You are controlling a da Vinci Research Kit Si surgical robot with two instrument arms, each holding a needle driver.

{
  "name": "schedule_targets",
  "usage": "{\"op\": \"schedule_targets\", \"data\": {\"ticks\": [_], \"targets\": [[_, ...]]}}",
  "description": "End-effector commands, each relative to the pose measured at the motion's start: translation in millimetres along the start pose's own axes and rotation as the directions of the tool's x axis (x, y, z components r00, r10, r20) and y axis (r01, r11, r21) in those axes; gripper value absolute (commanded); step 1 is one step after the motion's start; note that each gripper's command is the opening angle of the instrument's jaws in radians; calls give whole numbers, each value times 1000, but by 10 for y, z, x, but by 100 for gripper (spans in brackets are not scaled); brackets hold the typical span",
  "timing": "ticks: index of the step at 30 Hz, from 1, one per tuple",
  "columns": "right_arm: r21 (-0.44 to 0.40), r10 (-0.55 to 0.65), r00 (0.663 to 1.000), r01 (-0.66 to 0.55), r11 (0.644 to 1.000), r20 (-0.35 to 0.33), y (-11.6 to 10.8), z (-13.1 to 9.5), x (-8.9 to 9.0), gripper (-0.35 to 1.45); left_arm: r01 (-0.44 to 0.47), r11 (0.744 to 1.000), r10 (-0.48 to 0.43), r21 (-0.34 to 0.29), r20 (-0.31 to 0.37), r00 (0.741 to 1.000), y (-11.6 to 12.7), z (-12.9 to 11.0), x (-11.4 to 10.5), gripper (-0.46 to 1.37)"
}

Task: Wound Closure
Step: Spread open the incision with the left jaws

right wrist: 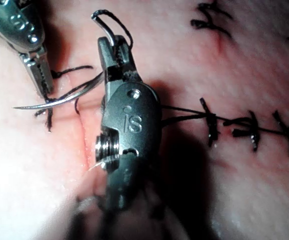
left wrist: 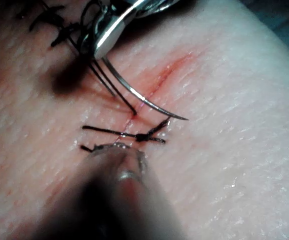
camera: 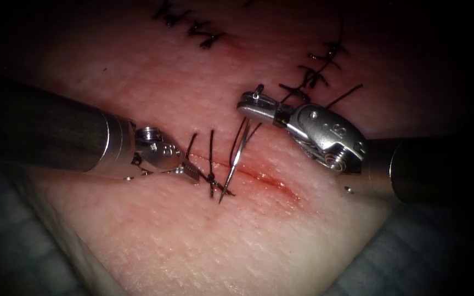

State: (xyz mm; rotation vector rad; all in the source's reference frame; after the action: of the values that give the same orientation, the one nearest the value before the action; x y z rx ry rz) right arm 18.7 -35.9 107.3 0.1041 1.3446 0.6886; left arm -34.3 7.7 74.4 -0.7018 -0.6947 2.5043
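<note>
While the right needle driver [camera: 249,104] reached in over the tissue [camera: 154,241], its jaws were closed on the curved needle [camera: 236,156] near the swaged end, where the thread [camera: 259,129] leaves it. From those jaws the needle curved down and away toward the cut [camera: 264,176], its point lying just past the cut's line beside the tied stitch [camera: 212,178]; whether the point touched or entered the surface could not be told. In the left wrist view the needle [left wrist: 144,97] arched across the red line of the cut [left wrist: 159,80] with its tip free over pale tissue. The left needle driver [camera: 193,174] lay low on the tissue left of the needle, its tip right at the knot of the tied stitch, jaws drawn together; whether they pinched the stitch's thread tail or nothing could not be made out. Between the two tool tips only a narrow gap was left, taken up by the needle and the upright thread ends [camera: 211,143]. Beyond the right tool's wrist ran a finished row of dark stitches [camera: 316,71], with another row [camera: 190,24] farther off. Below both tools the tissue was bare out to its near edge [camera: 72,241], and red fluid [camera: 281,186] stained the unclosed stretch of the cut under the right tool.
</note>
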Motion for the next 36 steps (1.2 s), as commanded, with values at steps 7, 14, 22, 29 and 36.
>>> {"op": "schedule_targets", "data": {"ticks": [7,14,22,29,36], "targets": [[-8,-4,1000,4,1000,0,0,0,3,-35,-6,1000,6,-15,-2,1000,3,-3,1,-16],[-6,-2,1000,2,1000,0,2,-3,5,-35,-12,1000,12,-17,-29,1000,12,-24,9,6],[11,0,1000,0,1000,0,8,-15,12,-35,-33,999,32,-10,-84,996,14,-49,21,11],[47,6,1000,-6,999,4,14,-31,18,-35,-36,999,35,-1,-110,993,12,-49,31,6],[55,8,1000,-8,998,7,17,-37,19,-35,-51,999,53,18,-135,989,8,-35,49,-35]]}}
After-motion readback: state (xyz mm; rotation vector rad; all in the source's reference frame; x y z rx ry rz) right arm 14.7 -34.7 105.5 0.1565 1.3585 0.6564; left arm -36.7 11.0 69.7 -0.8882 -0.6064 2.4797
